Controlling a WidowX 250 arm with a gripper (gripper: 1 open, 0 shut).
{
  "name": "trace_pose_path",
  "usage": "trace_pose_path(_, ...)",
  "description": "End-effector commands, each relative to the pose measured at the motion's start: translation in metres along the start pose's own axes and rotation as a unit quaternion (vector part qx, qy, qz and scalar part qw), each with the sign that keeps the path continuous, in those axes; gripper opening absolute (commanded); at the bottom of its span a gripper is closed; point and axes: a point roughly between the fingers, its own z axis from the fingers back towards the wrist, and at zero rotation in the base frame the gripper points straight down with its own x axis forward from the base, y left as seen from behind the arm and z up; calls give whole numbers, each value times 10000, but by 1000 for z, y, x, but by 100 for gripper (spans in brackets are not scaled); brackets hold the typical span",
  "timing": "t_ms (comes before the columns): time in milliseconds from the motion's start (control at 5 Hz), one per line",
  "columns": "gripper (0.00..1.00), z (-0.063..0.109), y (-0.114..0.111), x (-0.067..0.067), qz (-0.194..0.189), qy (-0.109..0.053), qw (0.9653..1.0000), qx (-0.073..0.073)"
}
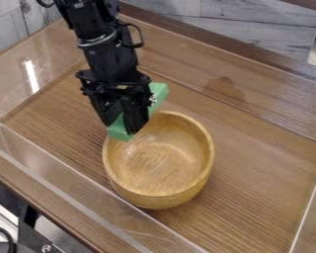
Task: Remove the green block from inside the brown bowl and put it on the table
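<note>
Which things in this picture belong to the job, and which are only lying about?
Belong to the job:
- green block, held in the shut jaws of the gripper, over the bowl's rim
- brown bowl
- table

Only lying about:
- clear acrylic walls around the table; no loose things show

No legible text, label, brand, number or sign found on any surface in the camera view at this resolution.
</note>
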Motion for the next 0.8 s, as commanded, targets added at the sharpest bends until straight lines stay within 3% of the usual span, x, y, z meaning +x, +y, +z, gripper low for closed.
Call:
trace_pose_path(0, 0, 8, 2, 5, 4, -148, 9999, 12)
trace_pose_path(600, 0, 21, 19, 2, 43, -101, 9999, 0)
